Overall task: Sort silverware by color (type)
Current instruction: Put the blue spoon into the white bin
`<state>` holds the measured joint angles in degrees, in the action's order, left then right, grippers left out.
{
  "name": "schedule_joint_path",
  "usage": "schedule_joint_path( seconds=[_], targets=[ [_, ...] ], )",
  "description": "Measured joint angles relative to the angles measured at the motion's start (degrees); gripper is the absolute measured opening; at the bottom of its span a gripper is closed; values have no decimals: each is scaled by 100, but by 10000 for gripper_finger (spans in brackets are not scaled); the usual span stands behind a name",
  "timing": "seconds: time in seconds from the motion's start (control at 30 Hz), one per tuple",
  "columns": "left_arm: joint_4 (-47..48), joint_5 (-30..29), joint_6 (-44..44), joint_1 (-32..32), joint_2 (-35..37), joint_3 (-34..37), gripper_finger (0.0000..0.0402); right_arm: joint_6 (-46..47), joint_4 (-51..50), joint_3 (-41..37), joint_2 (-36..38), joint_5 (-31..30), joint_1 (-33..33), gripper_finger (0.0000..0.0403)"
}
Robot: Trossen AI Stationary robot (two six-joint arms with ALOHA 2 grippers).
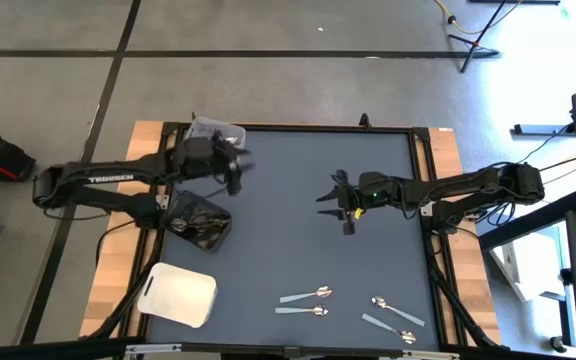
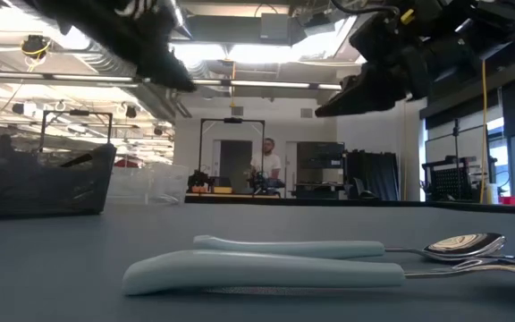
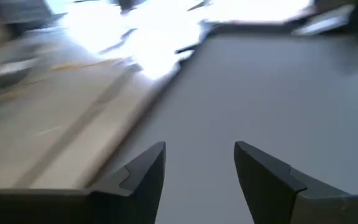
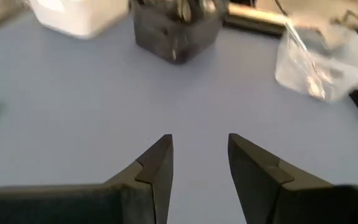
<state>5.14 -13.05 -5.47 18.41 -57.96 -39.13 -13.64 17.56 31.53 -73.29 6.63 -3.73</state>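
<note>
Four spoons with pale handles and shiny bowls lie flat near the table's near edge: two [image 1: 305, 295] [image 1: 303, 311] side by side and two more [image 1: 398, 309] [image 1: 389, 328] to their right. In the low view two of them [image 2: 266, 268] lie in front. My left gripper [image 1: 236, 165] [image 3: 199, 146] is open above the mat, beside the clear tub [image 1: 216, 130]. My right gripper [image 1: 333, 203] [image 4: 199, 138] is open and raised over the middle of the mat, holding nothing. A dark container [image 1: 200, 220] [image 4: 178, 28] holds shiny utensils.
A white rounded-square tray [image 1: 178, 293] [image 4: 73, 15] sits at the near left corner. The clear tub [image 4: 319, 62] holds a few shiny utensils. The dark container [image 2: 38, 183] stands at the left edge. Bare mat [image 1: 298, 250] lies between the arms and the spoons. A person sits far back in the room.
</note>
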Motion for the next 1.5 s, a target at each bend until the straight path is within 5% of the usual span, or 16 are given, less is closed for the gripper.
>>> schedule_joint_path(
  seconds=[0.13, 0.27, 0.43, 0.77, 1.23, 1.5],
  targets=[
    [-764, 1539, 412, -681, -199, 79, 181, 25, 405, 0, -140, 463, 2, 143],
    [-1526, 2114, 552, -1523, -737, 142, 176, 148, 490, 0, -341, 1084, 2, 143],
    [-2212, 1510, 694, -2452, -1631, 144, 174, 392, 486, 0, -688, 1057, 201, 143],
    [-2665, -5, 2049, -3349, -3246, -124, 174, 703, 333, -2, -751, -288, 1240, 143],
    [-2164, -23, 2565, -4074, -5110, -1590, 174, 2432, 146, 2, -751, -1359, 2528, 143],
    [-3061, 468, 2415, -4347, -5589, -1807, 174, 2740, 334, 2, -749, -2158, 2852, 143]
  ],
)
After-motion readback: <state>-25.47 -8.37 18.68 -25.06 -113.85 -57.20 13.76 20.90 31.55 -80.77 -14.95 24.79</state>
